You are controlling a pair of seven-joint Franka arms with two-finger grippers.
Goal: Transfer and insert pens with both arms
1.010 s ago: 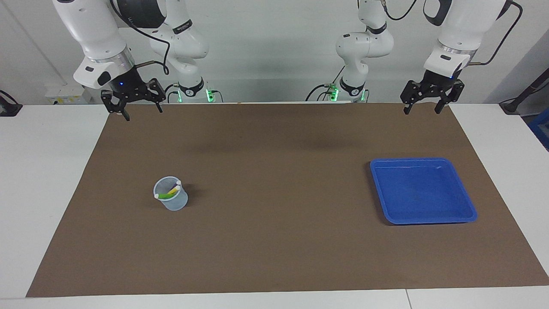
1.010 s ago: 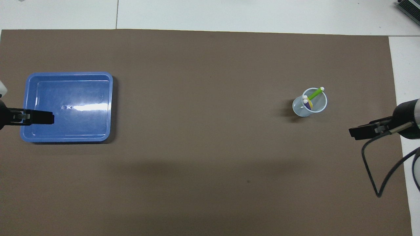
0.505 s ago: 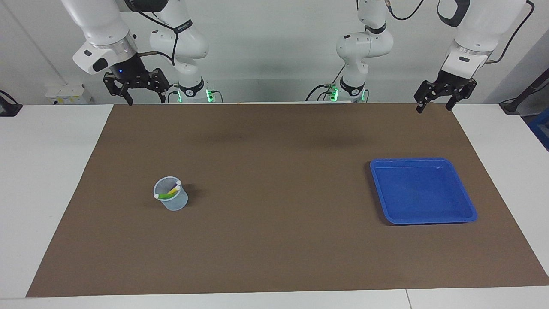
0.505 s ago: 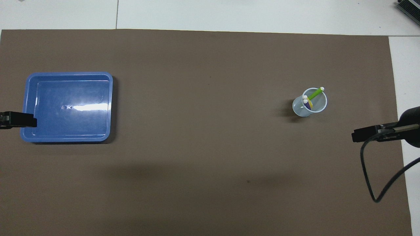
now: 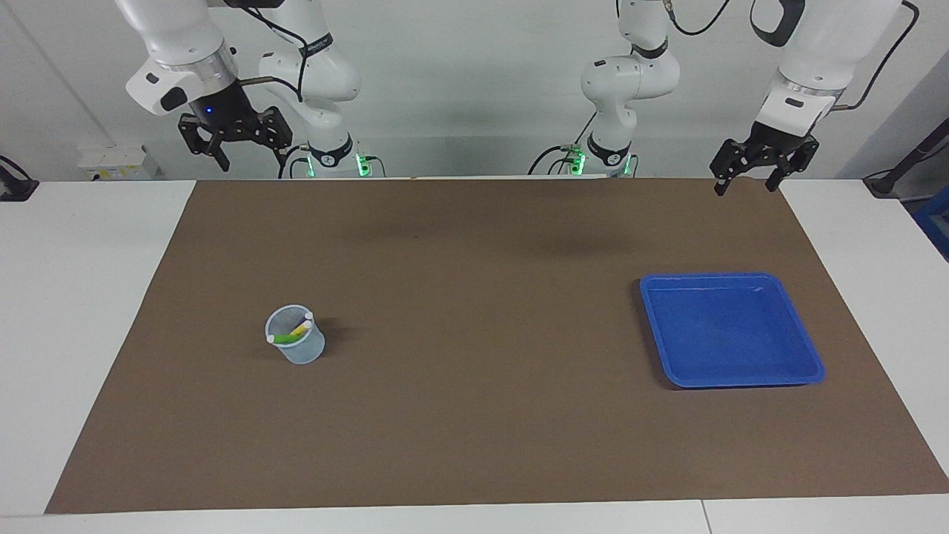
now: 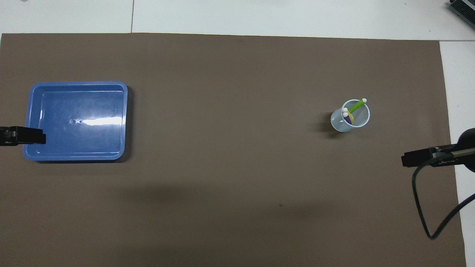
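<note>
Three pens [image 5: 294,331] stand in the clear cup [image 5: 296,345] in my facing view; I judge insertion complete. Left gripper [image 5: 764,165] and right gripper [image 5: 233,136] hang raised, jaws wide, empty. Overhead: blue tray [image 6: 28,122] bare on brown mat [image 6: 230,148], white table [image 6: 259,15]. Next move: none but parking.

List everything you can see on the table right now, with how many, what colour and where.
pens: three, green, yellow and purple, standing in the cup
cup: one, clear, toward the right arm's end of the mat
tray: one, blue, nothing in it, toward the left arm's end of the mat
mat: one, brown, covering the white table
right gripper: black, open, raised over the mat's side edge near the cup, holding nothing
left gripper: black, open, raised over the mat's side edge by the tray, holding nothing
</note>
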